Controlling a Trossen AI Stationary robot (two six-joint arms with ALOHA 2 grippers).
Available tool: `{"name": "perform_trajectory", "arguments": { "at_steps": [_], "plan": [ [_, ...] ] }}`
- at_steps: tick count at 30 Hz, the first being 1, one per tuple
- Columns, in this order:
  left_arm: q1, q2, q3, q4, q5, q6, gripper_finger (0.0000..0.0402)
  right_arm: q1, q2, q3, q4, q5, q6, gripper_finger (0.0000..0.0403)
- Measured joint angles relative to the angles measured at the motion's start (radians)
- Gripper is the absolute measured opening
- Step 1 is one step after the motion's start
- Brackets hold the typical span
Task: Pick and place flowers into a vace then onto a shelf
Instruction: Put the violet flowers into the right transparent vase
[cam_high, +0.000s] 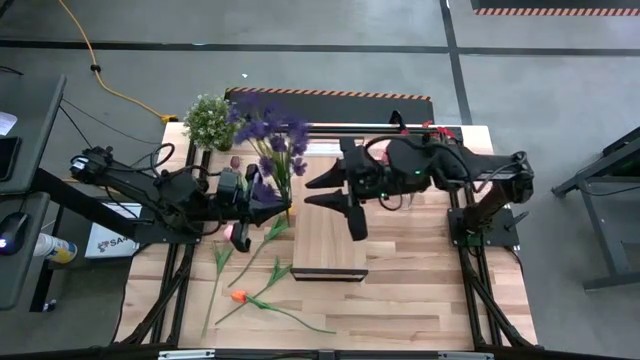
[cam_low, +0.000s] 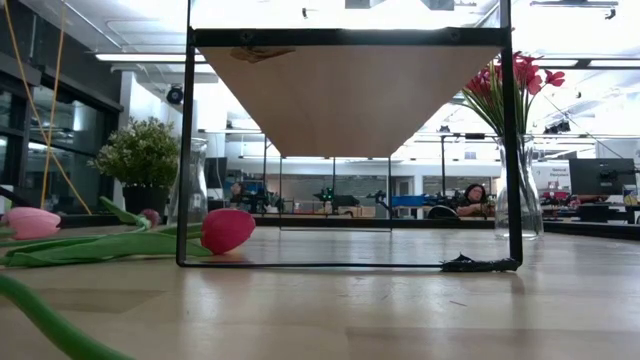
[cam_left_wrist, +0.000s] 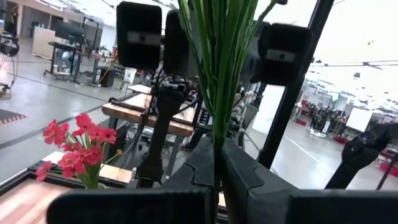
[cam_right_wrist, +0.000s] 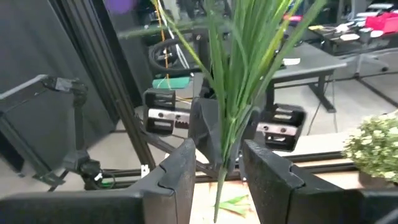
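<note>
Left fingers (cam_high: 272, 197) pinch the purple bunch (cam_high: 268, 135) shut; right fingers (cam_high: 330, 190) stand part-open just short of its stems. Next: into a vase (cam_low: 521, 188).

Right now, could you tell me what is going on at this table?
The left gripper is shut on a bunch of purple-headed flowers with long green stems, holding it upright above the plank tabletop. The right gripper is at the same bunch, its dark fingers standing just short of the stems. Loose pink and orange tulips lie on the table beside the long light-wood shelf. A clear glass vase of red flowers stands further off. No flowers are on the shelf yet.
</note>
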Motion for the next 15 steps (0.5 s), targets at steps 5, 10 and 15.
{"name": "perform_trajectory", "arguments": {
  "at_steps": [5,10,15],
  "plan": [
    [0.000,0.003,0.000,0.000,0.001,0.000,0.0043,-0.019,0.029,0.000,0.043,-0.038,0.000,0.0124],
    [0.000,0.003,0.000,0.001,0.001,0.015,0.0043,-0.042,0.037,0.000,0.046,-0.047,-0.002,0.0124],
    [0.000,0.003,0.000,0.001,0.001,0.015,0.0043,-0.063,0.038,0.000,0.046,-0.049,-0.004,0.0124]
  ]
}}
